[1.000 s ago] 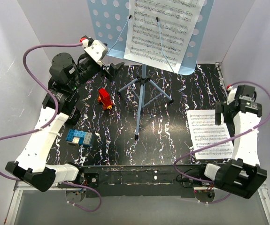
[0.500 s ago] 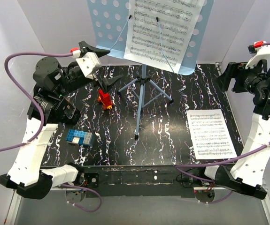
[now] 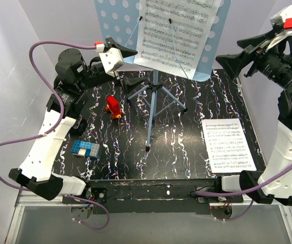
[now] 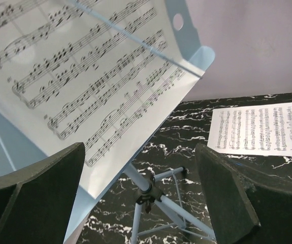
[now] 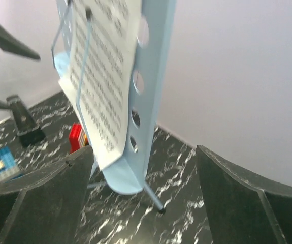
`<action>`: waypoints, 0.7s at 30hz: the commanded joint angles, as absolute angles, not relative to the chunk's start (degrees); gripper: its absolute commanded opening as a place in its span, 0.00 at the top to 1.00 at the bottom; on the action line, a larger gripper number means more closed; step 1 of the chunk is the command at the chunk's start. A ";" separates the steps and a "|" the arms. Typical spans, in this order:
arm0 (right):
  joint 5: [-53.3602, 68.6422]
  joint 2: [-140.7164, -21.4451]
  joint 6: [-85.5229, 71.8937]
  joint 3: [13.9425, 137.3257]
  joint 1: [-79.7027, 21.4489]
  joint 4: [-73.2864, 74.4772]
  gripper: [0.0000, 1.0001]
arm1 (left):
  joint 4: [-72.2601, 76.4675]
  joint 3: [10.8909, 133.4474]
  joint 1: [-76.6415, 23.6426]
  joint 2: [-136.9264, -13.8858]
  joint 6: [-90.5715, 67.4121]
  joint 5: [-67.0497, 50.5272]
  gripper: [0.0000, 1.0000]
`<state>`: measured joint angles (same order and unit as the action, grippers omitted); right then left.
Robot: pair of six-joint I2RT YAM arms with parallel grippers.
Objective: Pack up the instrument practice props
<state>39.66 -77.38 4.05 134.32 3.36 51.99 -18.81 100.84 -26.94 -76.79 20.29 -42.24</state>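
Observation:
The light-blue music stand (image 3: 116, 28) stands upright at the back centre on its pole (image 3: 153, 104) and tripod legs. One sheet-music page (image 3: 175, 35) rests on its desk under two wire holders. A second page (image 3: 227, 145) lies flat on the table at the right. My left gripper (image 3: 128, 63) is open and empty, raised beside the desk's lower left. My right gripper (image 3: 233, 53) is open and empty, raised beside the desk's right edge. The left wrist view shows the page (image 4: 85, 76) and the tripod hub (image 4: 147, 195). The right wrist view shows the desk edge-on (image 5: 153, 76).
A red toy (image 3: 113, 107) stands left of the tripod and a blue block (image 3: 86, 149) lies nearer the front left. White walls close in the black marbled table (image 3: 186, 127) at the back and both sides.
The right arm lifted from over the flat page on the table up to the stand's right edge. The left gripper swung up and right toward the desk's left side.

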 commanded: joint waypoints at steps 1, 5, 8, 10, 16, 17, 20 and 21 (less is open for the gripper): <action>30.60 -76.64 -2.46 135.71 -3.04 35.54 0.11 | -16.35 103.36 -28.74 -76.03 19.51 -43.42 0.11; 22.78 -77.78 -2.90 135.35 -8.34 22.19 0.11 | -16.00 103.10 -29.79 -75.76 19.69 -42.54 0.11; 20.39 -80.76 -1.67 138.33 -11.24 16.98 0.11 | -15.65 102.48 -30.50 -75.59 20.48 -41.66 0.11; 18.99 -83.22 -1.84 141.05 -12.39 15.21 0.12 | -15.30 101.61 -30.94 -75.24 21.09 -41.22 0.11; 18.81 -88.68 -0.18 146.08 -15.73 11.44 0.13 | -13.36 98.27 -31.55 -73.48 21.18 -39.12 0.11; 19.07 -88.59 1.48 145.47 -16.17 10.38 0.13 | -13.10 97.83 -31.55 -73.30 21.36 -38.94 0.11; 20.30 -89.29 2.72 145.37 -16.96 9.49 0.13 | -12.83 96.95 -31.55 -72.86 21.36 -38.85 0.11; 20.48 -89.56 3.07 145.72 -17.05 9.67 0.13 | -12.75 96.86 -31.55 -72.86 21.44 -38.85 0.11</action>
<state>20.51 -90.04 0.58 144.42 -16.19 15.70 -14.09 97.82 -31.29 -74.96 20.93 -40.21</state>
